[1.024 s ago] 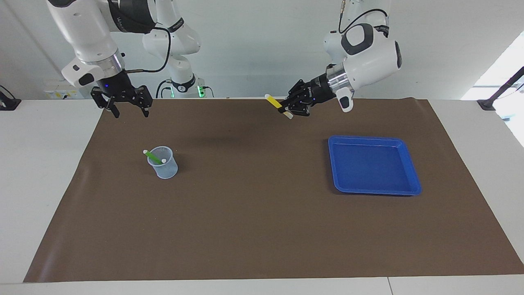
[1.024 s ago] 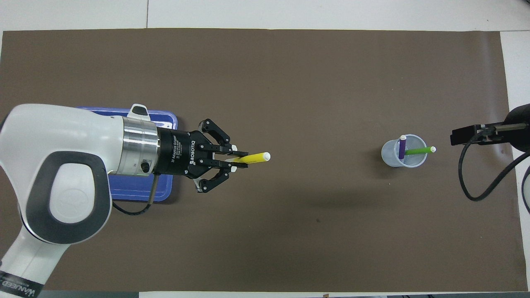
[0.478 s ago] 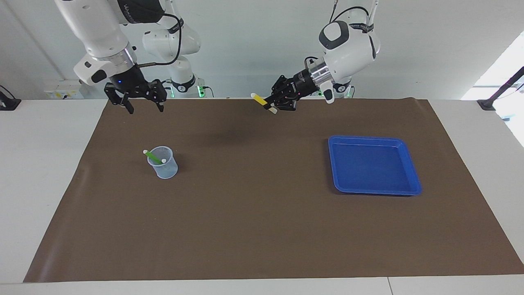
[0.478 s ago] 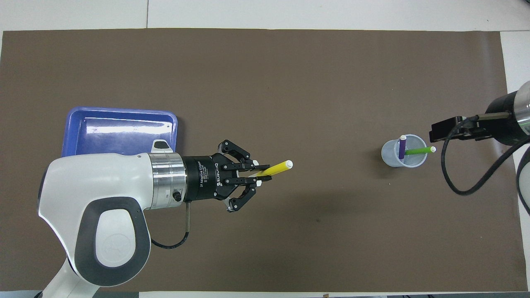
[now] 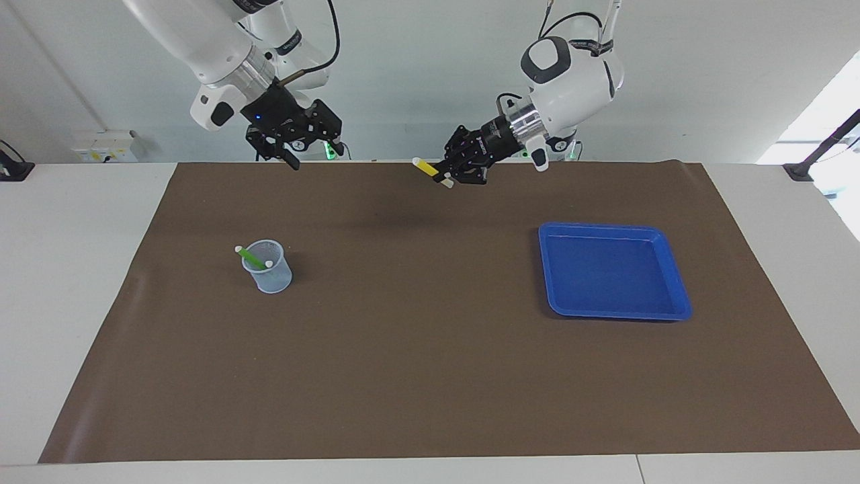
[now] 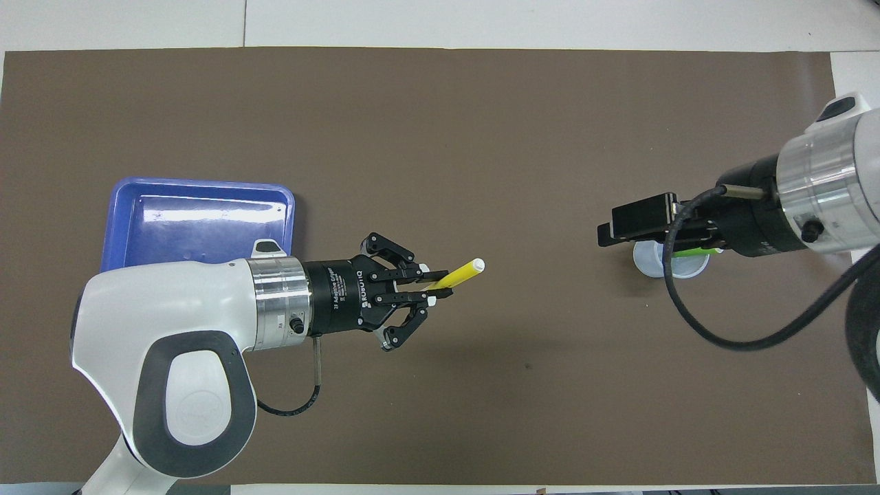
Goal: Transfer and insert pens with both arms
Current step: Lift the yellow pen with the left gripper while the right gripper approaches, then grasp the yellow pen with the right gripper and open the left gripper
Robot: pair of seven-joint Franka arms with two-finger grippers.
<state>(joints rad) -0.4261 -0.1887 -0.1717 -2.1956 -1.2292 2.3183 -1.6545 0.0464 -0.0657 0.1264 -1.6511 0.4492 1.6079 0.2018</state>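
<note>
My left gripper (image 5: 449, 176) (image 6: 440, 282) is shut on the yellow pen (image 5: 425, 168) (image 6: 459, 273). It holds the pen in the air over the mat's middle, pale tip pointing toward the right arm's end. A clear plastic cup (image 5: 272, 272) (image 6: 680, 267) stands on the mat and holds the green pen (image 5: 252, 257) (image 6: 694, 252). The purple pen shows only its pale end (image 5: 269, 264) in the cup and is hidden in the overhead view. My right gripper (image 5: 312, 153) (image 6: 606, 234) is open and empty. It hangs high in the air and covers part of the cup from above without touching it.
An empty blue tray (image 5: 608, 228) (image 6: 199, 206) lies on the brown mat (image 5: 430, 349) toward the left arm's end. The white base of my right arm, with a green light (image 5: 328, 149), stands at the back, past the mat's edge.
My right gripper has swung toward the table's middle and now covers the cup from above. My left gripper moved a little toward the right arm with the yellow pen, then held nearly still.
</note>
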